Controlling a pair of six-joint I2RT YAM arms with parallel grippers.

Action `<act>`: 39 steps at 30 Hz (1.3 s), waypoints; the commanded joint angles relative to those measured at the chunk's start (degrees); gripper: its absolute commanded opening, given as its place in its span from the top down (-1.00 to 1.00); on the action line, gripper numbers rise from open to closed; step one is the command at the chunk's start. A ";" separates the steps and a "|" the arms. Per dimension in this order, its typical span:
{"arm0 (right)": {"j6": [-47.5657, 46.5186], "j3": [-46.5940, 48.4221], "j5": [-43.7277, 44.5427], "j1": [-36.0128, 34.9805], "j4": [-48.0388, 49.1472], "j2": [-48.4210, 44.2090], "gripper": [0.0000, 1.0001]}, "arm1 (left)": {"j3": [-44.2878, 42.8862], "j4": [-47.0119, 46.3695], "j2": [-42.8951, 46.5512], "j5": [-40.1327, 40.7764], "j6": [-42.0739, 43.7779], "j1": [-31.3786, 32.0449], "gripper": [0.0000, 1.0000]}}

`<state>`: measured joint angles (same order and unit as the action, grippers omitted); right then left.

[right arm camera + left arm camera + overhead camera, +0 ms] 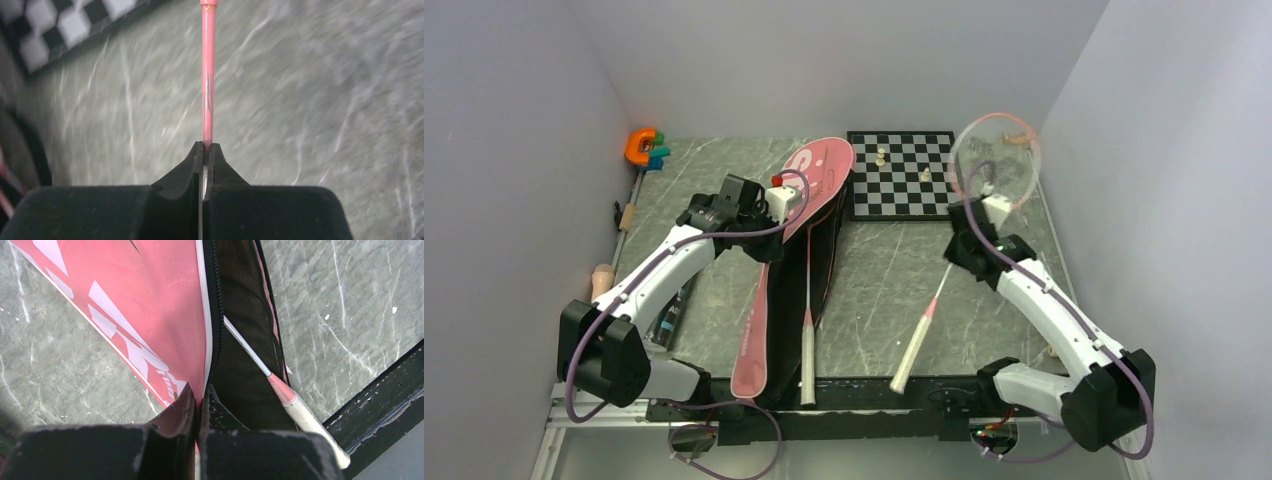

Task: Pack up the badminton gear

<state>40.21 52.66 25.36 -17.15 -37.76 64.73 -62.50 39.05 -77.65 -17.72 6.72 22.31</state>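
Observation:
The long pink bag (754, 340) lies down the middle of the table, unzipped, its black inside (240, 375) showing. One racket lies in the opening, its white handle (807, 365) sticking out at the near end; the left wrist view shows its handle (307, 415) and thin shaft. My left gripper (772, 235) is shut on the bag's pink flap edge (200, 397). The second racket has its pink-framed head (996, 158) raised at the far right and its handle (912, 352) low. My right gripper (962, 262) is shut on its pink shaft (207, 90).
A black-and-white chessboard (902, 195) with pale pieces (881, 157) lies at the back, right beside the bag's far end. An orange C-shaped toy (638, 147) sits in the far left corner. Grey walls close in both sides; a black rail (864, 385) runs along the near edge.

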 commanded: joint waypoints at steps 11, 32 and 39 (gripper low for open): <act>14.10 10.73 0.81 -47.45 -28.59 3.98 1.00 | -5.66 -2.66 -3.80 0.00 -2.01 -0.24 1.00; 15.38 11.56 -5.49 -65.81 -27.45 19.61 1.00 | -3.70 -3.28 -2.42 -0.16 -2.37 -0.25 1.00; 16.84 9.16 -6.88 -66.50 -28.01 18.28 1.00 | -3.60 -3.28 -2.34 -0.14 -2.33 -0.25 1.00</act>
<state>56.55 62.24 20.43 -83.09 -65.25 84.53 -65.28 38.81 -82.39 -17.12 5.06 22.31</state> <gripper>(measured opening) 0.033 0.036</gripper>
